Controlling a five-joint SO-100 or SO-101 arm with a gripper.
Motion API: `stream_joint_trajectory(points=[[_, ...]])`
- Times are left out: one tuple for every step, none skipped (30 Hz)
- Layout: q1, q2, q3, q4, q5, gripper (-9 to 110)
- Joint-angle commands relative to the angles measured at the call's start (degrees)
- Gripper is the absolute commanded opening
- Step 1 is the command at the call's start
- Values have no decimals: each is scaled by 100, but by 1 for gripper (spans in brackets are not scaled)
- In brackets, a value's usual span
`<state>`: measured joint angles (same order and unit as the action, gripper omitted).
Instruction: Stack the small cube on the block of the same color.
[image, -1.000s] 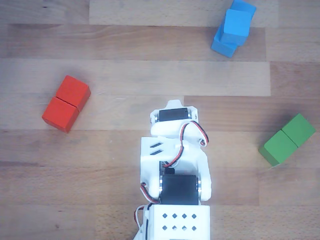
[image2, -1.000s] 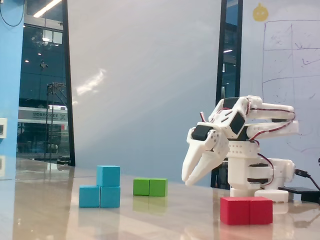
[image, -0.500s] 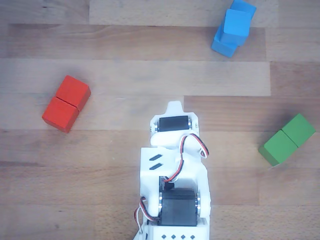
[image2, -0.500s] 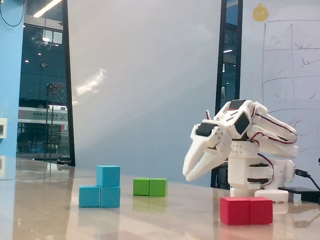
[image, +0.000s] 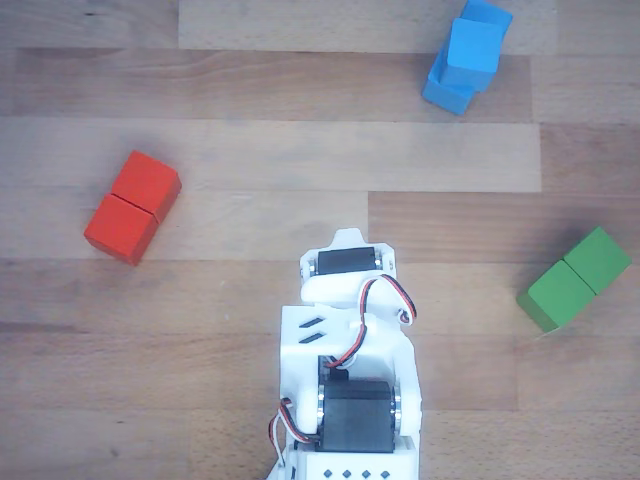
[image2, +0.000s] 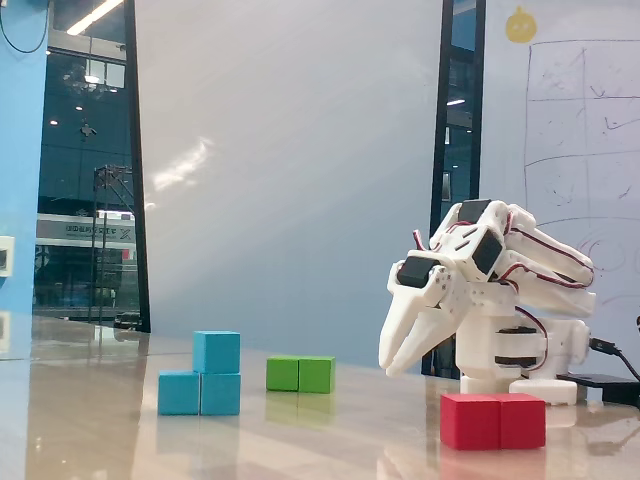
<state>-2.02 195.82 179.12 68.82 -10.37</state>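
fixed view shows the small cube (image2: 216, 352) resting on the blue blocks (image2: 199, 393), so the gripper (image2: 392, 366) hangs empty, jaws shut.

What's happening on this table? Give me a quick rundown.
A white robot arm's gripper hangs empty above the table, folded back near its base, touching nothing. It is shut. The small blue cube already sits on two blue cubes set side by side, so the stacking looks done. The pair of red cubes and the pair of green cubes lie apart on the wood, untouched.
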Motion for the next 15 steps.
stream_joint_trajectory(points=[[-26,193,-264,9,0,2],[-18,193,-264,9,0,2],[0,193,-264,9,9,2],[0,193,-264,9,9,2],[9,193,-264,9,9,2],[9,193,-264,9,9,2],[9,193,-264,9,9,2],[9,193,-264,9,9,2],[9,193,-264,9,9,2],[9,193,-264,9,18,2],[9,193,-264,9,18,2],[9,193,-264,9,18,2],[9,193,-264,9,18,2],[9,193,-264,9,18,2],[9,193,-264,9,18,2]])
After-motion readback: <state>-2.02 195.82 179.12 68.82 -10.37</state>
